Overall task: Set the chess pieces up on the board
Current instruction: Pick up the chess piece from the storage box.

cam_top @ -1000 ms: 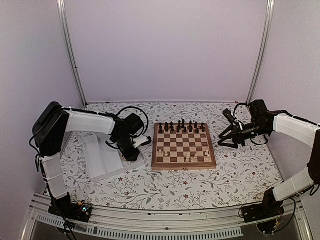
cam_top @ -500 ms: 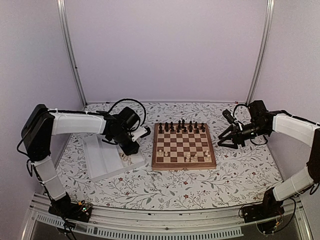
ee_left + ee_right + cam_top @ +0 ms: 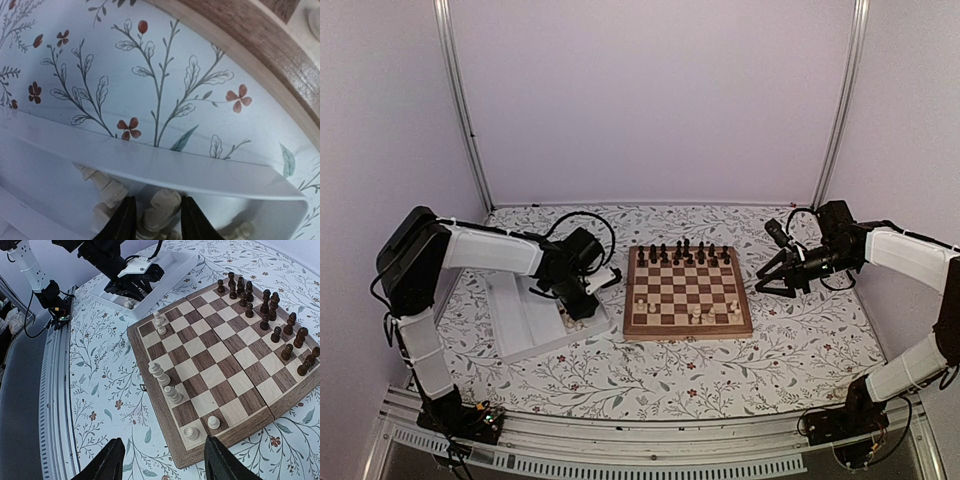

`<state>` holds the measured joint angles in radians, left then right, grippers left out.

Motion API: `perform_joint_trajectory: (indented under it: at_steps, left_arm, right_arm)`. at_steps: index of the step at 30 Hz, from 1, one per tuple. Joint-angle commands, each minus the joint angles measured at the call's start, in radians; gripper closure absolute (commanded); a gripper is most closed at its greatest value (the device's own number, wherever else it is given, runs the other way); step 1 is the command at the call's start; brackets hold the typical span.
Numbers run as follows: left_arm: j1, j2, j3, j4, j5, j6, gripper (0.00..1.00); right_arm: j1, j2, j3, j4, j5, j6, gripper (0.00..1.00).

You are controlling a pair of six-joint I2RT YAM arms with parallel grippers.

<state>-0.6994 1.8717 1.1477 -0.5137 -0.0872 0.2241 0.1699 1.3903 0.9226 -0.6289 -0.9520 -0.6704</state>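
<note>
Overhead view: a floral-patterned table (image 3: 720, 370) carries the board (image 3: 687, 291) at centre. Dark pieces (image 3: 683, 253) line its far rows; a few pale pieces (image 3: 698, 313) stand on its near rows. Left of the board lies a white tray (image 3: 525, 318). The left arm reaches down into the tray's near-right corner, its fingers (image 3: 582, 308) just beside the board's left edge. The right arm hangs above the table to the right of the board, its fingers (image 3: 772, 275) spread apart and empty, pointing toward the board. No writing or labels can be read.

Left wrist view: two dark fingers (image 3: 122, 223) sit slightly apart, low in the picture, inside the tray (image 3: 190, 175). A pale piece (image 3: 157, 207) lies between them; whether they are pressing on it cannot be told. More pale pieces lie just to either side of the fingers. Beyond the tray wall is the floral table, then the board's wooden frame (image 3: 280, 65).

Right wrist view: the right fingers (image 3: 107, 460) are wide apart at the bottom edge, holding nothing. The board (image 3: 220, 360) lies ahead of them, with pale pieces (image 3: 165, 385) nearest the fingers and dark pieces (image 3: 270, 315) on the far side. The left fingers (image 3: 135, 282) and tray (image 3: 175, 262) lie beyond the board.
</note>
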Motion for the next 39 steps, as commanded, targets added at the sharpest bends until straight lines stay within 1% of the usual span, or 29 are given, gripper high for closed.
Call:
perform_joint_trajectory:
  at_steps: [1, 4, 7, 9, 10, 11, 13, 16, 19, 22, 24, 26, 28, 29, 32, 35, 39]
  left_arm:
    - [0.008, 0.005, -0.046, -0.029, 0.005, -0.011, 0.66]
    - [0.007, 0.023, -0.048, -0.06, 0.019, -0.037, 0.65]
    - [0.005, 0.02, -0.046, -0.103, 0.075, -0.078, 0.65]
    - [0.003, 0.011, -0.055, -0.136, 0.079, -0.097, 0.63]
    - [0.001, 0.003, -0.065, -0.148, 0.079, -0.105, 0.6]
    - [0.001, -0.01, -0.077, -0.152, 0.079, -0.112, 0.59]
    - [0.003, -0.027, -0.099, -0.151, 0.07, -0.124, 0.59]
    - [0.006, -0.025, -0.1, -0.174, 0.04, -0.151, 0.63]
    - [0.006, -0.012, -0.101, -0.198, 0.015, -0.166, 0.72]
    - [0.008, -0.013, -0.098, -0.19, 0.022, -0.174, 0.81]
    - [0.01, -0.02, -0.09, -0.184, 0.023, -0.178, 0.85]
    - [0.015, -0.036, -0.093, -0.159, 0.03, -0.182, 0.84]
    - [0.018, -0.048, -0.094, -0.139, 0.086, -0.176, 0.76]
    - [0.018, -0.053, -0.093, -0.131, 0.14, -0.172, 0.72]
    - [0.015, -0.062, -0.087, -0.116, 0.221, -0.169, 0.68]
    - [0.019, -0.058, -0.069, -0.11, 0.227, -0.181, 0.67]
    - [0.035, -0.009, -0.028, -0.121, 0.186, -0.22, 0.69]
  right_arm:
    - [0.001, -0.007, 0.008, -0.005, -0.007, -0.01, 0.43]
    - [0.001, 0.007, 0.017, -0.012, -0.014, -0.013, 0.43]
    - [0.002, 0.009, 0.018, -0.016, -0.014, -0.015, 0.43]
    - [0.002, 0.005, 0.014, -0.014, -0.013, -0.016, 0.43]
    - [0.001, 0.004, 0.012, -0.014, -0.014, -0.017, 0.43]
    - [0.002, 0.005, 0.012, -0.012, -0.014, -0.016, 0.43]
    - [0.001, 0.007, 0.015, -0.013, -0.019, -0.016, 0.43]
    - [0.002, 0.023, 0.027, -0.021, -0.029, -0.017, 0.43]
    - [0.004, 0.032, 0.033, -0.026, -0.036, -0.018, 0.43]
    - [0.003, 0.03, 0.035, -0.027, -0.036, -0.018, 0.43]
    - [0.003, 0.028, 0.039, -0.031, -0.039, -0.018, 0.44]
    - [0.009, 0.028, 0.044, -0.034, -0.038, -0.018, 0.44]
    - [0.016, 0.032, 0.048, -0.035, -0.036, -0.018, 0.44]
    - [0.022, 0.037, 0.052, -0.037, -0.034, -0.018, 0.44]
    - [0.029, 0.05, 0.059, -0.041, -0.032, -0.018, 0.44]
    - [0.033, 0.052, 0.059, -0.04, -0.028, -0.018, 0.44]
    - [0.032, 0.049, 0.055, -0.04, -0.024, -0.018, 0.44]
